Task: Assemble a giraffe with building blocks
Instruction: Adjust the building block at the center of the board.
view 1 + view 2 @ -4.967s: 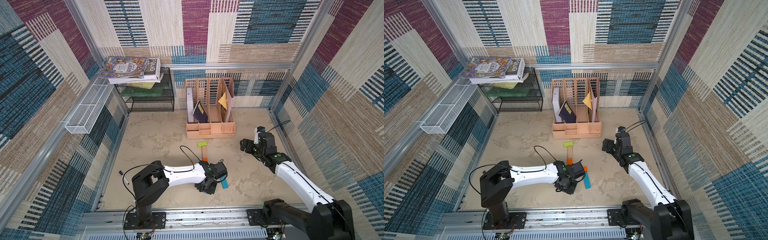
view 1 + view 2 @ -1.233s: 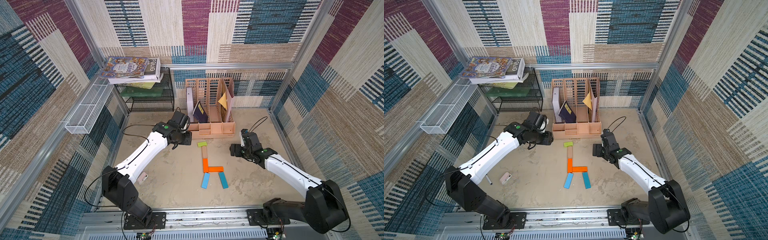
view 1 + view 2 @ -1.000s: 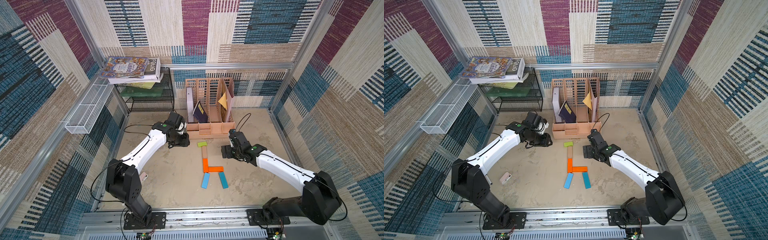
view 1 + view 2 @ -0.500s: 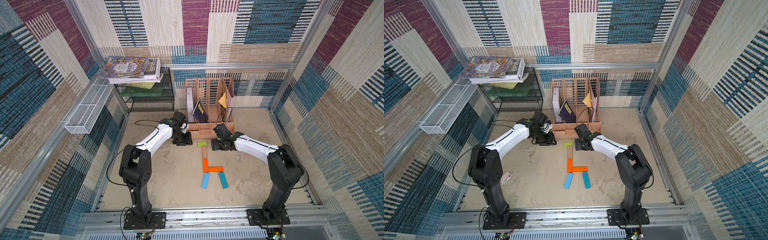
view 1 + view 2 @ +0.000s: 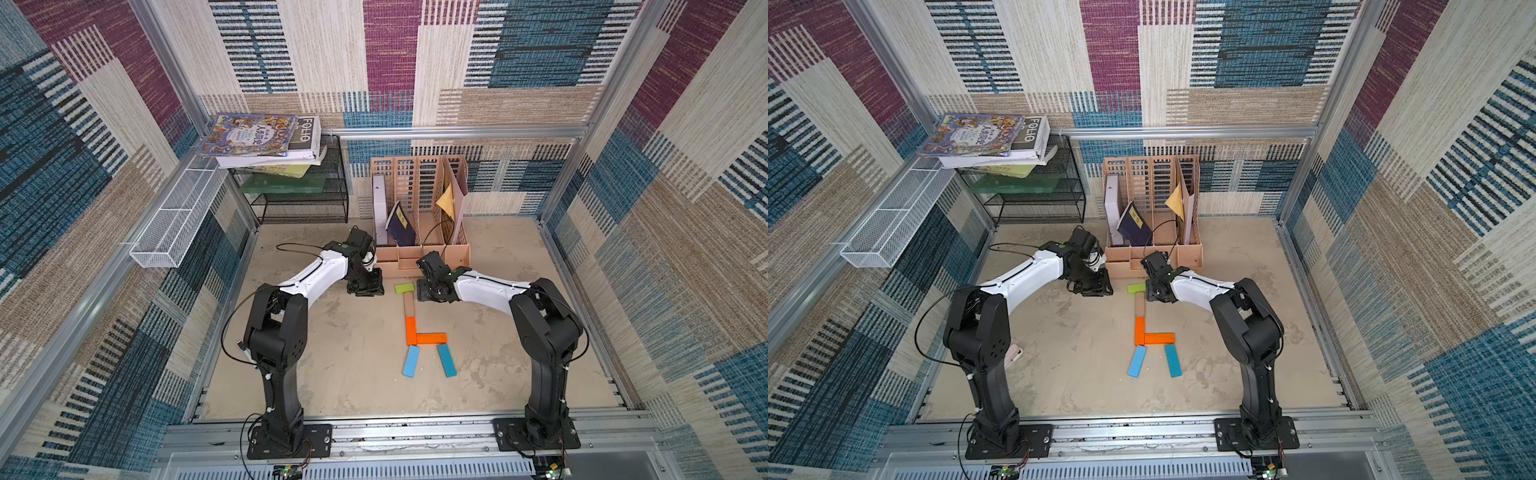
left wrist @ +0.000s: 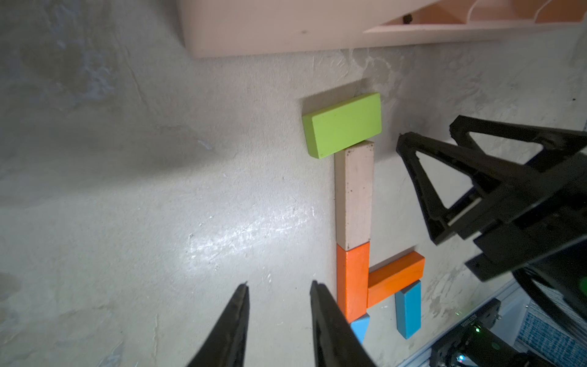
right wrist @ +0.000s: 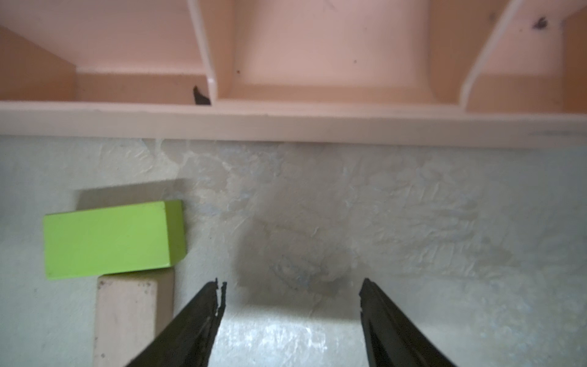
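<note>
The giraffe lies flat on the floor in both top views: lime-green head [image 5: 404, 288] [image 5: 1136, 288], tan neck [image 5: 409, 306], orange L-shaped body [image 5: 430, 338] and two splayed blue legs [image 5: 411, 361] [image 5: 446, 360]. My left gripper [image 5: 368, 291] [image 6: 279, 284] hovers low just left of the head. Its jaws stand a narrow gap apart over bare floor. My right gripper [image 5: 428, 293] [image 7: 290, 282] sits just right of the head and neck, open wider, with nothing between its fingers. The head [image 7: 111, 240] touches neither gripper.
A peach desk organizer [image 5: 419, 266] stands right behind both grippers and the head. A black wire rack with books [image 5: 299, 199] fills the back left, and a white wire basket [image 5: 178, 220] hangs on the left wall. A pinkish case [image 5: 1013, 356] lies behind the left arm.
The right gripper has swept left to the giraffe's head and narrowed a little. The left gripper has shifted well back toward the head and kept its jaws the same gap apart. The blocks have not moved.
</note>
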Controlling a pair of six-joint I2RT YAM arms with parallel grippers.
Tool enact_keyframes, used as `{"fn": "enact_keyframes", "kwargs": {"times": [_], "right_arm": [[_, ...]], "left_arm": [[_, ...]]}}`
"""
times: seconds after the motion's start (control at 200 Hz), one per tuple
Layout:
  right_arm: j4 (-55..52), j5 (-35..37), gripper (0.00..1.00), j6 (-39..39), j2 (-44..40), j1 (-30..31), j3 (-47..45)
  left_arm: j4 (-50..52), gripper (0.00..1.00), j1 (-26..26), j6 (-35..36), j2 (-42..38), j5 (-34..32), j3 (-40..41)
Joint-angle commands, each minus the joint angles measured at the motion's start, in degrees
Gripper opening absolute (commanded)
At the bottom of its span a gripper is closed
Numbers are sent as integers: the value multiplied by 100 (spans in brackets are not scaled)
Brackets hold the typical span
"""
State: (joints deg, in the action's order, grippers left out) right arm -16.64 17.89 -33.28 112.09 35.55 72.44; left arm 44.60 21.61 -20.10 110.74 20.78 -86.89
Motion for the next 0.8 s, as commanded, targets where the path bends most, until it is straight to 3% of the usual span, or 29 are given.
{"fn": "enact_keyframes", "kwargs": {"times": [0.0, 0.26, 0.796], "right_arm": [[501, 308, 74, -60, -69, 10, -154], [907, 662, 74, 5, -270, 119, -529], [1452, 452, 74, 247, 201, 145, -502]], "left_arm": [[-93, 37, 1, 37, -41, 129, 54], [-114, 36, -8, 50, -109, 170, 59], [-135, 36, -108, 7, -79, 447, 111]]}}
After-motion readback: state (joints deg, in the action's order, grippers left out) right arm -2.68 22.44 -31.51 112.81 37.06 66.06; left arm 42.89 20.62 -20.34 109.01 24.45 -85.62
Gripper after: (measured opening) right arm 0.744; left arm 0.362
